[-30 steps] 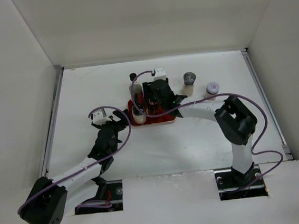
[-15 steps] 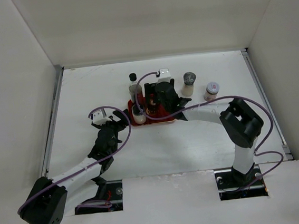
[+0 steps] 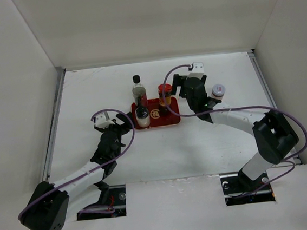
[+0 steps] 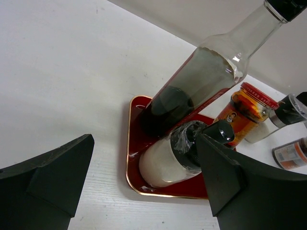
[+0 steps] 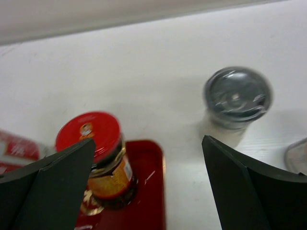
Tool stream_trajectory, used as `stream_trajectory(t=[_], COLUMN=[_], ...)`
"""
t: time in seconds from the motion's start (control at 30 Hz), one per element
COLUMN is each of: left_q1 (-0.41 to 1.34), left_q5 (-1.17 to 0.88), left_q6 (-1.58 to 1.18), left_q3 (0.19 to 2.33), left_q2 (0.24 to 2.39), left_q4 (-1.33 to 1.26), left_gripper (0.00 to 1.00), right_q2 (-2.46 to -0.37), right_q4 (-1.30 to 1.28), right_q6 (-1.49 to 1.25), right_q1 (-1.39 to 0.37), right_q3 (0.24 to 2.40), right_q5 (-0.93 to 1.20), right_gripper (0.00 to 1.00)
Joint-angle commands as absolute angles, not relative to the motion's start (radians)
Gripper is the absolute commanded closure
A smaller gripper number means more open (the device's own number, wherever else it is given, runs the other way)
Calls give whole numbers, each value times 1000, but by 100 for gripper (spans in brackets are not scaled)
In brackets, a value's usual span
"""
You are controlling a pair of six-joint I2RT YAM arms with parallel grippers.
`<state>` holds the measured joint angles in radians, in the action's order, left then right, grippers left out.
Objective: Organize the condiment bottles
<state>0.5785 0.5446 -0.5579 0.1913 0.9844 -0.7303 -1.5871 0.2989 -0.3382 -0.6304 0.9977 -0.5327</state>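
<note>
A red tray [image 3: 165, 120] holds three condiment bottles. They are a tall black-capped dark bottle [image 3: 138, 89], a black-capped whitish bottle [image 3: 141, 114] and a red-capped orange jar [image 3: 165, 92]. My right gripper [image 3: 186, 87] hovers open just right of the red-capped jar [image 5: 91, 160], holding nothing. A grey-capped shaker [image 5: 236, 101] stands on the table beyond the tray [image 5: 149, 191]. The small red-labelled jar [image 3: 217, 91] stands further right. My left gripper [image 3: 123, 123] is open and empty, well above the table at the tray's left corner [image 4: 133, 158], facing the whitish bottle and dark bottle [image 4: 201, 79].
White walls enclose the table on the left, back and right. Metal rails [image 3: 54, 124] run along both side edges. Purple cables loop over each arm. Both arm bases sit in cut-outs at the near edge.
My right gripper opened wide and drew back to the right off the tray, leaving the red-capped jar standing on it. The left arm has not moved.
</note>
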Motion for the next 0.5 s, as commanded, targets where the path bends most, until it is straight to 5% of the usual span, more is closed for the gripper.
stream_trajectory(t=[0.0, 0.33, 0.47], left_q1=[581, 584, 585], left_q5=[540, 534, 534], left_q6=[-568, -568, -568], left_q3=[198, 199, 204], left_q2=[971, 979, 992], left_q4=[-788, -788, -792], left_gripper=[12, 12, 12], right_q2=[-1563, -1615, -1741], right_q4=[321, 417, 287], right_q6=[-347, -347, -308], right_q1=[-614, -688, -653], right_q3=[1022, 989, 1145], right_q5=[-522, -404, -310], right_gripper=[1, 0, 0])
